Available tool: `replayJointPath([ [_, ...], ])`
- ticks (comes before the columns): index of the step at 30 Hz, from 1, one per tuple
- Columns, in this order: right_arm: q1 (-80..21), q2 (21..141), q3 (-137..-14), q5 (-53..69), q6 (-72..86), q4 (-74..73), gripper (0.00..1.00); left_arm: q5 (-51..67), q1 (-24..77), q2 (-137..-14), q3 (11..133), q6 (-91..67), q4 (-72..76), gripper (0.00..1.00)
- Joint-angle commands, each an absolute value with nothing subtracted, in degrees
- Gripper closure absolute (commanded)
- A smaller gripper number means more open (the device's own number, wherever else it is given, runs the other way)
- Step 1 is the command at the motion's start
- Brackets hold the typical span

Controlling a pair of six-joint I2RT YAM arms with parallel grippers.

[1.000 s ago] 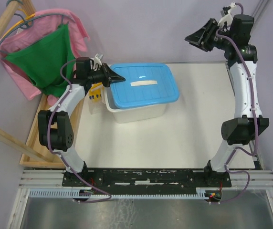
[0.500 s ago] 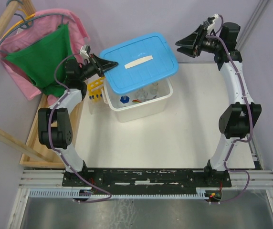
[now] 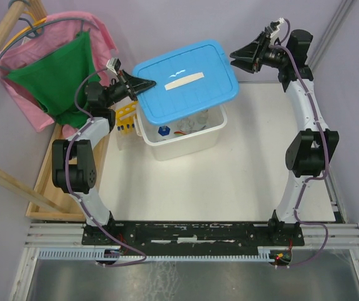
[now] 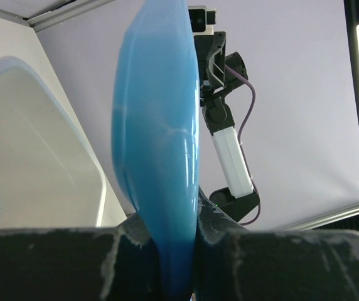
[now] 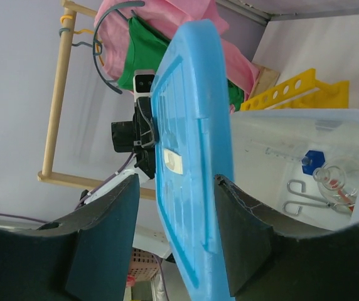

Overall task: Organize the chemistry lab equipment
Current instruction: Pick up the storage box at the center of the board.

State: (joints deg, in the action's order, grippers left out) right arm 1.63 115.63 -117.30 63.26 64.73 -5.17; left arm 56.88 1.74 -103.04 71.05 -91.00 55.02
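While our left jaws clench the blue lid point(image 3: 192, 97) over the tub point(image 3: 186, 145), our right jaws stand released.

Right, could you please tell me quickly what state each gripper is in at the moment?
Left gripper: closed, clamping the blue lid by its edge.
Right gripper: open, jaws just short of the lid's opposite end, not clamping it.

flask point(image 5: 332, 177), tongs point(image 5: 305, 198) in tub point(image 5: 273, 147), yellow rack point(image 5: 299, 94) beside
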Motion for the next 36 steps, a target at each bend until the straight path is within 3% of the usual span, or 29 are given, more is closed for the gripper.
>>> replayJointPath([
  [1,2.0,116.5,-120.4,64.9,64.6,-2.5,0.41,56.5,1.6,-101.4,71.3,-93.5,59.7,0.97],
  [26,-1.9,116.3,-115.9,68.3,64.8,-0.2,0.50,56.3,1.8,-102.1,70.7,-93.0,58.1,0.97],
  [29,-2.6,116.0,-115.8,68.4,64.9,-0.1,0.61,56.3,1.8,-102.1,70.4,-92.7,57.9,0.97],
  [32,-2.6,115.7,-115.5,68.4,65.0,-0.4,0.86,56.3,1.7,-102.1,70.4,-90.8,55.7,0.93],
  [34,-2.6,115.6,-115.3,68.2,65.0,-0.7,0.96,56.4,1.6,-101.7,70.9,-87.3,50.6,0.76],
  [36,-2.6,115.3,-115.2,68.0,65.0,-1.0,0.99,55.8,1.5,-100.7,72.0,-79.9,42.2,0.62],
])
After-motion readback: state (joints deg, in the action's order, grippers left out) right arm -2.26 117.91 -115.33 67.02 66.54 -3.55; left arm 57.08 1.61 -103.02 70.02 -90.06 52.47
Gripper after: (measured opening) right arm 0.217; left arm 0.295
